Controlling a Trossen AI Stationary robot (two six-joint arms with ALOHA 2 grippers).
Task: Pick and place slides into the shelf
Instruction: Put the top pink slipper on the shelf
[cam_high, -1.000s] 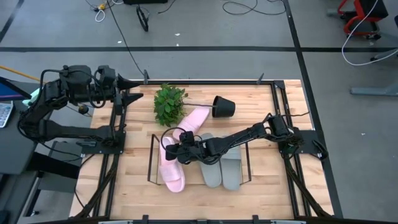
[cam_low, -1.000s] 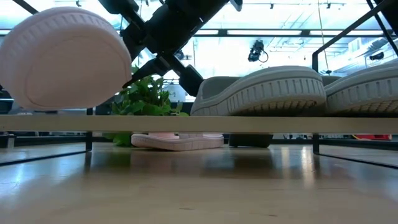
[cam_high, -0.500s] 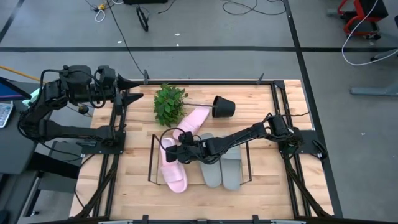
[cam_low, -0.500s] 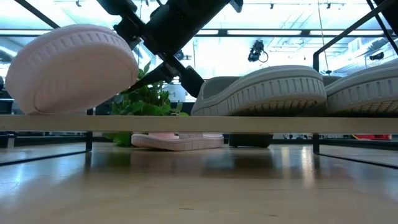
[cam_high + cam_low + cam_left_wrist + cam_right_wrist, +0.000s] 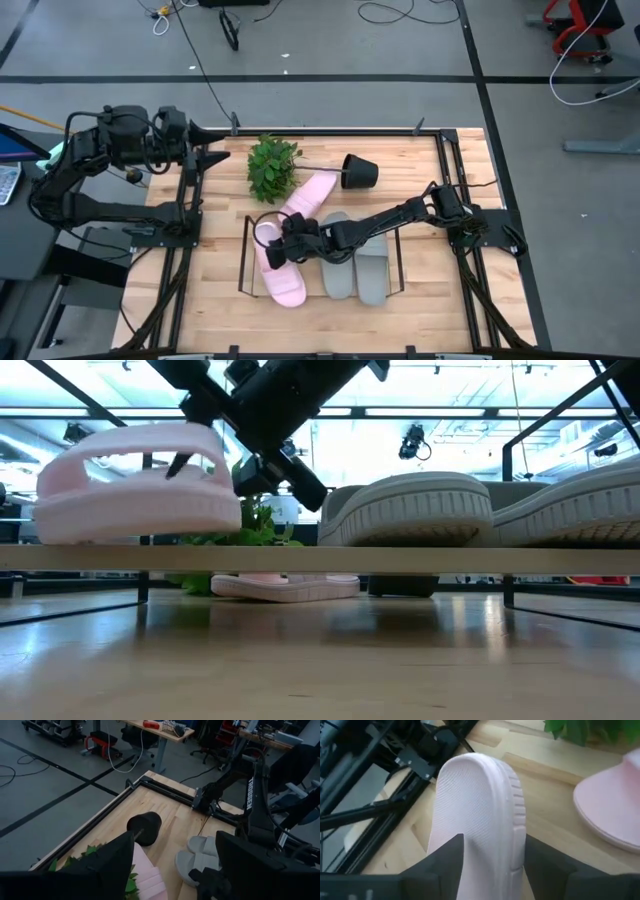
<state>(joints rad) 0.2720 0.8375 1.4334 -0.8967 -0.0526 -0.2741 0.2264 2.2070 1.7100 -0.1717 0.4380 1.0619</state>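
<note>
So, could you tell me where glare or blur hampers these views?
Low view: bright windows backlight the right gripper into silhouette above the pink slide. Right wrist view: its own fingers are blurred. Left wrist view: dim, near fingers out of focus.

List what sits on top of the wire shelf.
On the shelf: one pink slide and two grey-green slides. The right pincer hangs over the pink one, covering part of it. The other pink slide lies off it.

Plant (image 5: 272,166): green, leafy, lying on the wooden table (image 5: 460,310) near its far edge.
Pot (image 5: 359,171): black, tipped on its side, beside the plant.
Floor (image 5: 330,50): grey, with cables.
</note>
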